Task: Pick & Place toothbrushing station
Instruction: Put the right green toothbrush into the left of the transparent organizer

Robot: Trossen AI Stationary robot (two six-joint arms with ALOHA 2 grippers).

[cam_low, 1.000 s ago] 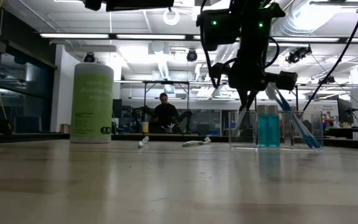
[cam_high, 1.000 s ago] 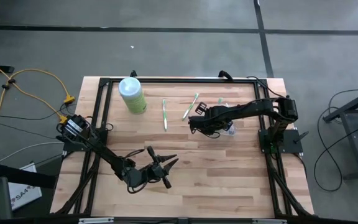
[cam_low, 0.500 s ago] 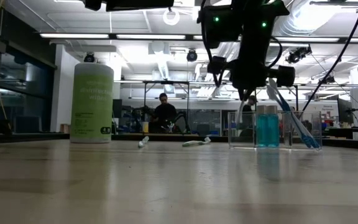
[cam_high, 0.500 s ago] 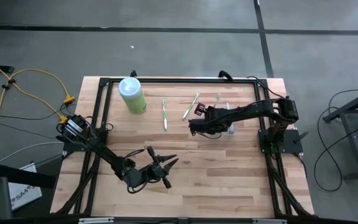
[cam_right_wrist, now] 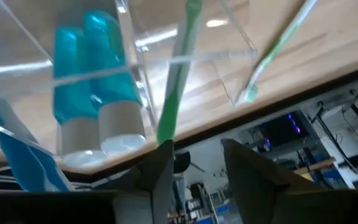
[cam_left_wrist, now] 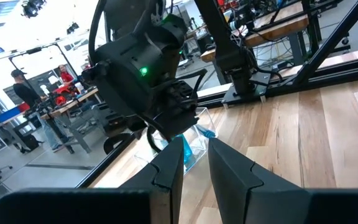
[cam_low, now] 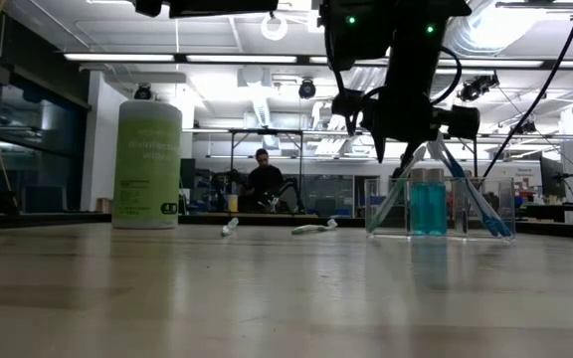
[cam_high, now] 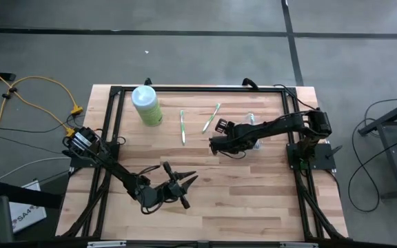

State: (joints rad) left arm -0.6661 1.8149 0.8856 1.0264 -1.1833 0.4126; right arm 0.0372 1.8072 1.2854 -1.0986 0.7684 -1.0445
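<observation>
High view: right claw, released, overhangs station; bottle, toothbrushes beside.

toothbrushing station in the high view, mostly hidden under right arm

Your station is a small, clear, colourless plastic holder standing upright on the table, toward three o'clock from the table's centre in the high view. You see straight, see-through walls dividing it into compartments. Inside are two turquoise tubes side by side, a blue brush leaning outward, and a green brush slanting.
</observation>
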